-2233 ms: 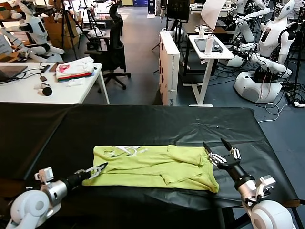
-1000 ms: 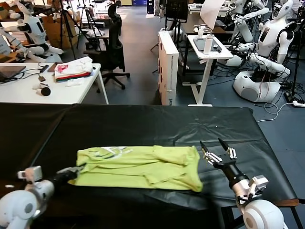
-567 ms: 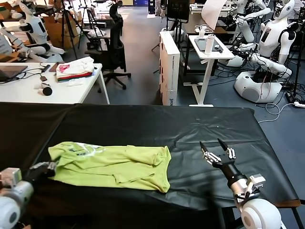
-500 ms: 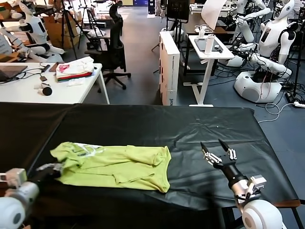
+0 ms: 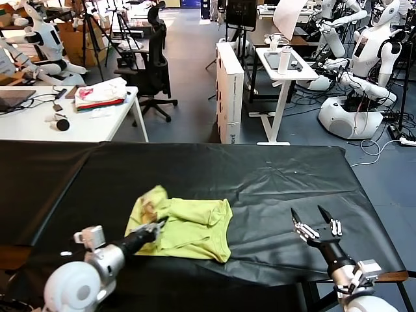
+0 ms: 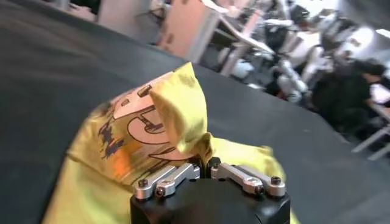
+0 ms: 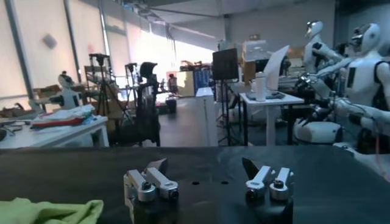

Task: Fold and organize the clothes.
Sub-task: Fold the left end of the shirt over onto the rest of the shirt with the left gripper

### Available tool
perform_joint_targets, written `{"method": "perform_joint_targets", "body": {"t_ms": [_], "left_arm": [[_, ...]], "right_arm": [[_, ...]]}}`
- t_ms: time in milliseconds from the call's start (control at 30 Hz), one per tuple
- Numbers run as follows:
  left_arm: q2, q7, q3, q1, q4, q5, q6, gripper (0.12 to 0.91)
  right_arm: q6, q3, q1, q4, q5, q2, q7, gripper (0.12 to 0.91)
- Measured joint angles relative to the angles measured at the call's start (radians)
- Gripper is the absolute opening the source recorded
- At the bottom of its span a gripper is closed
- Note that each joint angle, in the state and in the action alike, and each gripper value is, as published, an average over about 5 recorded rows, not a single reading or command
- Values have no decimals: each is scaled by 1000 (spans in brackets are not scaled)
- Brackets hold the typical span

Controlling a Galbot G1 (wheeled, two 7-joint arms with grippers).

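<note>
My left pincer [image 5: 158, 225] pinches the shirt [image 5: 195, 227] edge, lifted over the rest lying ahead on the table [image 5: 260, 175], so I should lay it flat and square, while my right pincer [image 5: 318, 227] waits wide, well apart.

Even indoor light, bright windows behind, blur close to the left wrist camera.

The black cloth-covered table [image 5: 273, 175] took soft sheen along its creases and little hard shadow. In the right wrist view, tall windows at the back glared white and washed out the room. In the left wrist view, the lime-yellow cotton T-shirt [image 6: 164, 131] smeared with motion, the background robots were out of focus, and edges bowed slightly.
</note>
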Motion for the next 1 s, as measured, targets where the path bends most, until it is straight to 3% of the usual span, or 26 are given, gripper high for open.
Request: {"method": "perform_joint_targets", "body": {"t_ms": [400, 1000], "left_arm": [[-97, -19, 149, -46, 24, 87, 0, 195], [-204, -37, 180, -72, 95, 124, -2, 195]], "right_arm": [[1, -22, 13, -14, -7, 0, -1, 907], [2, -77, 44, -42, -33, 0, -2, 907]]}}
